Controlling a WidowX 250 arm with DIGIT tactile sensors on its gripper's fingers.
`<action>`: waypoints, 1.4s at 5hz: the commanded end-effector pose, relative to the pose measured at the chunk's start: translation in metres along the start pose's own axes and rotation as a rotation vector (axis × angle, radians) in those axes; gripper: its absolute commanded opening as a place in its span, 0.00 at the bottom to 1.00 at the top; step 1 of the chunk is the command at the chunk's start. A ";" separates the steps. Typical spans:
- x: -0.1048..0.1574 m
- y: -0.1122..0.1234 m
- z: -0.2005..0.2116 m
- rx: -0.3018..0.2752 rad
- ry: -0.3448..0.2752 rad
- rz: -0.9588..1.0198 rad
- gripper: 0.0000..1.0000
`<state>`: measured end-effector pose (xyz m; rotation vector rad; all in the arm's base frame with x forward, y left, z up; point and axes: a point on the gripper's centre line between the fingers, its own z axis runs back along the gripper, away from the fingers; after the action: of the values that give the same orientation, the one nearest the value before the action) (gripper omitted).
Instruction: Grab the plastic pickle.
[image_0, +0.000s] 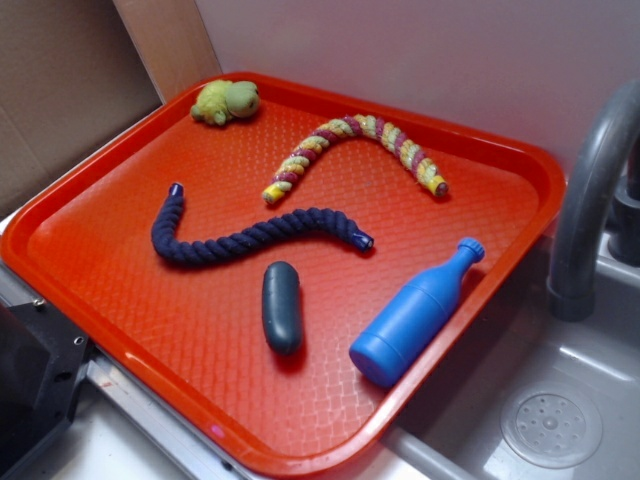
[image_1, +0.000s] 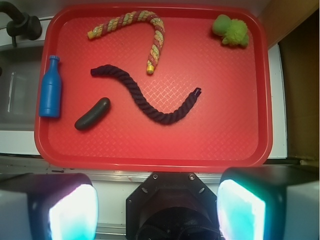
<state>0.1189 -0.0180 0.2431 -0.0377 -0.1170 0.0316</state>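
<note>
1. Red tray (image_0: 120, 190) (image_1: 235, 125) took up most of both views, textured floor, raised rim, sat on a counter beside a grey sink (image_0: 560, 420) with a curved faucet (image_0: 590, 190).
2. Gripper (image_1: 157, 210) seen only from the wrist view: two pale fingers (image_1: 67, 212) at the bottom corners, spread wide, nothing between them. It hung off the tray's near edge, well apart from every object.
3. Dark navy rope (image_0: 250, 238) (image_1: 145, 100) lay in an S-curve across the tray's middle.
4. Yellow-and-red rope (image_0: 350, 150) (image_1: 145, 30) lay bent toward the tray's far side, apart from the navy one.
5. Blue bottle (image_0: 415, 315) (image_1: 50, 90) lay on its side close to the rim on the sink side, cap pointing to the tray's far edge.
6. Plastic pickle (image_0: 281, 306) (image_1: 93, 114), dark teal-grey and capsule-shaped, lay flat on the tray floor between the blue bottle and the navy rope, near both, touching neither.
7. Green plush toy (image_0: 226, 101) (image_1: 230, 30) sat in a far corner, opposite the sink side.
</note>
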 end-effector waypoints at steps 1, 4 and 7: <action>0.000 0.000 0.000 0.000 0.000 0.000 1.00; 0.041 -0.095 -0.119 0.077 -0.037 0.557 1.00; 0.041 -0.095 -0.119 0.077 -0.037 0.557 1.00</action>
<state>0.1687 -0.1180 0.1248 0.0327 -0.1260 0.5745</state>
